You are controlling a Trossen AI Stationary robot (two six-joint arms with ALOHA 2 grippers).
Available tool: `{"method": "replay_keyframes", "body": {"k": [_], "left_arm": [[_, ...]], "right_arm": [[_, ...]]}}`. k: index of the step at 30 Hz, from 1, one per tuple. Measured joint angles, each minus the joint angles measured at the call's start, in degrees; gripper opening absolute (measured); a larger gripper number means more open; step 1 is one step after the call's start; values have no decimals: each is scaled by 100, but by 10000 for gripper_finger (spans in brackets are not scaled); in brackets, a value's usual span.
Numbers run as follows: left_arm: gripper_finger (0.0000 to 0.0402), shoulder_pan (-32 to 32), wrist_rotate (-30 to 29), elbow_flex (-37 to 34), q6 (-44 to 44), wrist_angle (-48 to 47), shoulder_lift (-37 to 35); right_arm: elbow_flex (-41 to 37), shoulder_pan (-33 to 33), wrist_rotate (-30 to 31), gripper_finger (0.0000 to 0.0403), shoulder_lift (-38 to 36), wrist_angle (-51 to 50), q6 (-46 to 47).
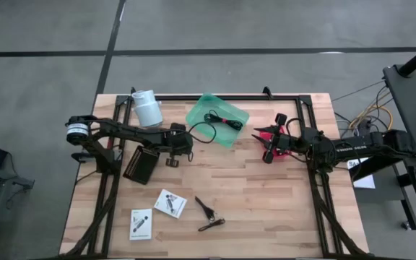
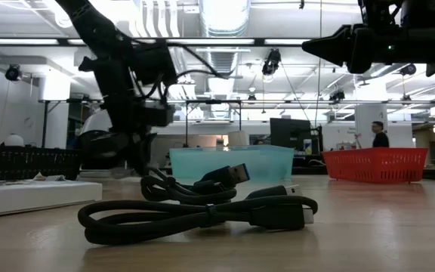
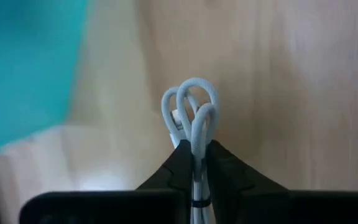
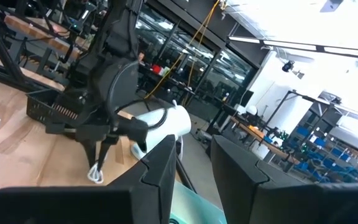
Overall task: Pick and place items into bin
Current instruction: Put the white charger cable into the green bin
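Note:
My left gripper (image 1: pixel 177 149) points down at the wooden table just left of the teal bin (image 1: pixel 217 119) and is shut on a bundled white cable (image 3: pixel 191 112). A black cable with a red bit (image 1: pixel 219 120) lies in the bin. On the near half of the table lie two white packets (image 1: pixel 141 224) (image 1: pixel 170 204) and a black coiled cable with a silvery plug (image 2: pixel 202 204). My right gripper (image 4: pixel 191 168) is open, holds nothing, and hovers above the red basket (image 1: pixel 276 141). My left gripper pinches the white cable bundle between its two fingers just behind the looped end (image 3: pixel 193 140), coming from above and pointing down. Several loops stick out past the fingertips (image 3: pixel 182 155) toward the table. From the right wrist view the loops (image 4: pixel 96 176) hang close over the wood.
A white cylinder (image 1: pixel 146 108) stands at the far left, and a black slotted basket lies near my left arm. The red slotted basket (image 2: pixel 376 165) sits right of the bin. A person (image 2: pixel 381 136) stands far back in the room.

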Motion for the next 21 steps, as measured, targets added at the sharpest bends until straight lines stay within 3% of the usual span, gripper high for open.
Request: {"method": "replay_keyframes", "body": {"k": [10,21], "left_arm": [[12,-32,-25,972,1051,836,-351],[12,343,-67,1085,2324,2593,101]], "right_arm": [[0,-1,0,83,0,-42,-23],[-2,-5,0,82,0,-86,-53]]}}
